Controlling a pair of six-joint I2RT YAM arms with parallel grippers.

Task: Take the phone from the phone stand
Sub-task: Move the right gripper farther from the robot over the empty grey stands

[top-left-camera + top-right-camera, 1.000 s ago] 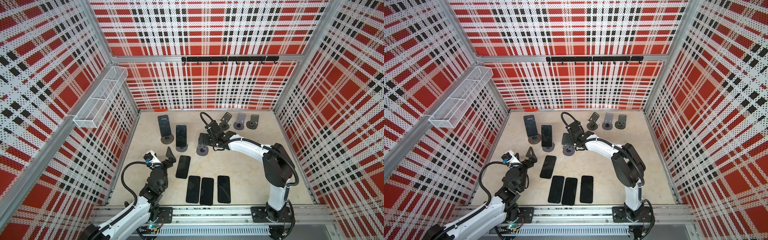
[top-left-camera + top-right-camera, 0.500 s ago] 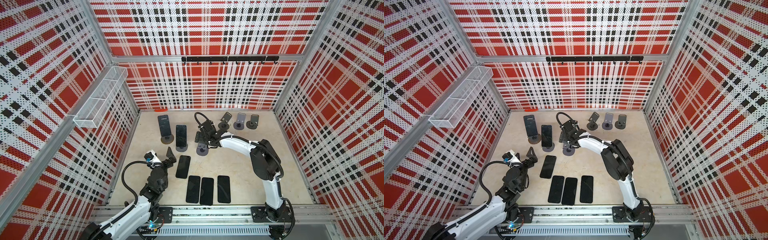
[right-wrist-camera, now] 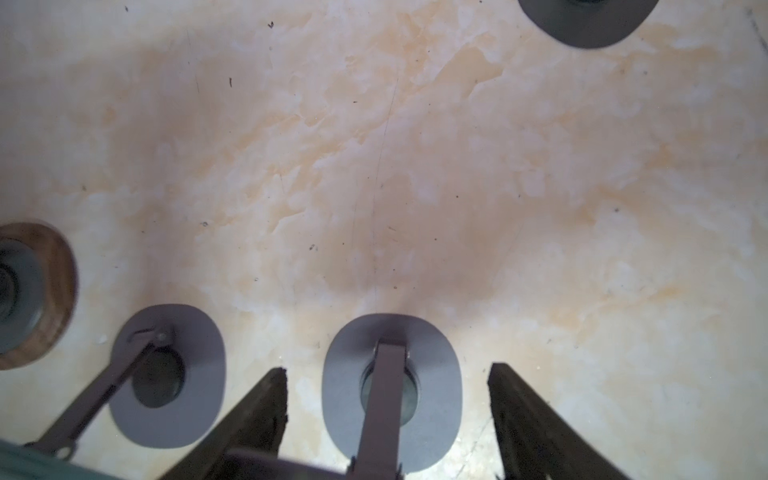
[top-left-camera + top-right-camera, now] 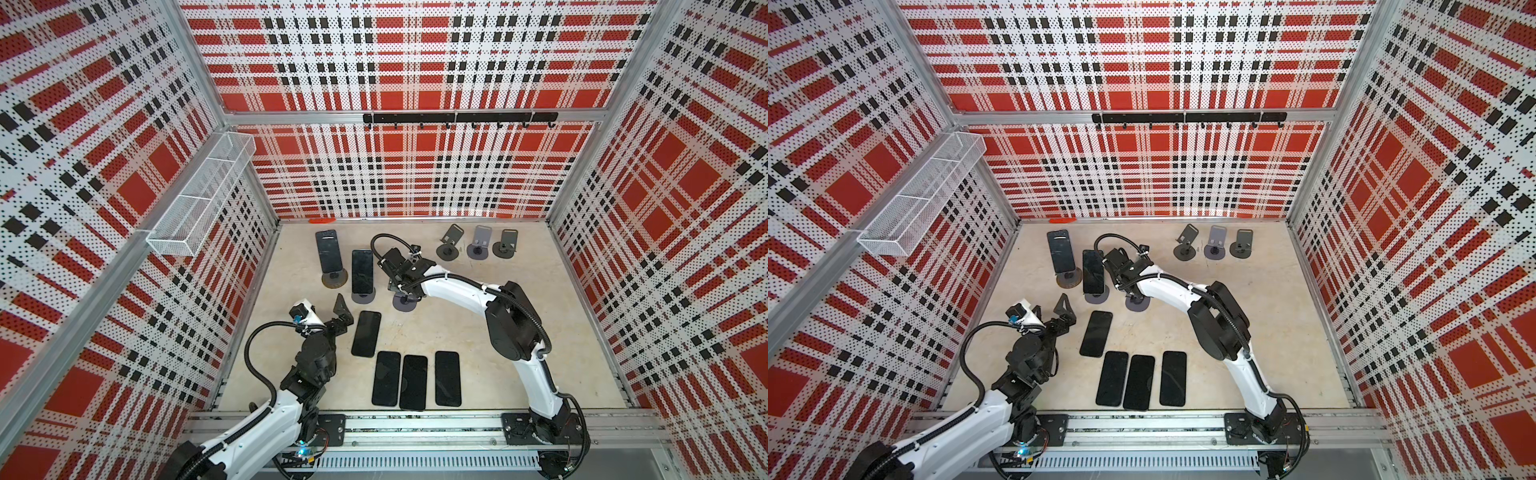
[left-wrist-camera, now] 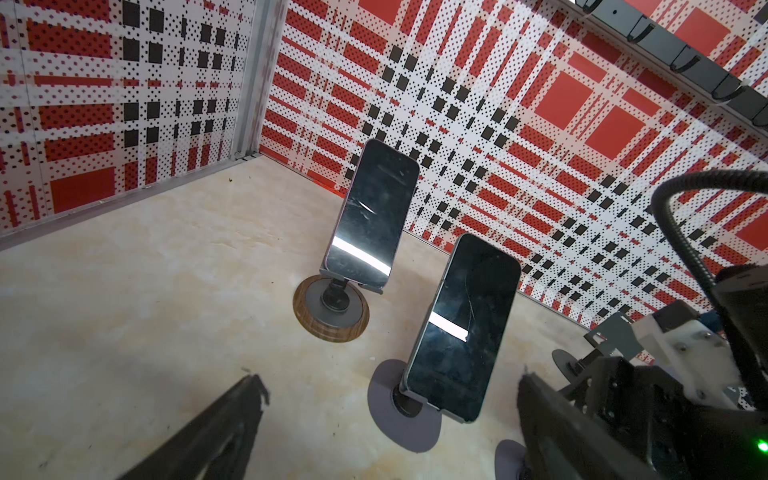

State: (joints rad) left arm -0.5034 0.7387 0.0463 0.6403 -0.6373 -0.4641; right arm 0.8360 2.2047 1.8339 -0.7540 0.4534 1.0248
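Observation:
Two dark phones lean on stands at the back left. One phone [image 4: 329, 251] [image 5: 374, 212] sits on a wood-rimmed stand [image 5: 307, 320]. The other phone [image 4: 362, 271] [image 5: 461, 328] rests on a grey phone stand [image 4: 363, 296] [image 5: 386, 399]. My left gripper [image 4: 326, 316] [image 5: 390, 380] hovers open in front of them, holding nothing. My right gripper [image 4: 398, 286] [image 3: 388, 370] hangs over a third grey stand [image 3: 345, 399], whose upright arm stands between its parted fingers without touching them. No phone shows on that stand.
Several black phones [image 4: 407, 382] lie flat near the front, one [image 4: 365, 333] close to my left gripper. Three bare stands [image 4: 478, 245] line the back right. A wire basket [image 4: 199, 199] hangs on the left wall. A hook rail [image 4: 457, 118] runs along the back wall.
My right gripper has shifted left over the third stand and its fingers have drawn closer together. The left arm has not moved.

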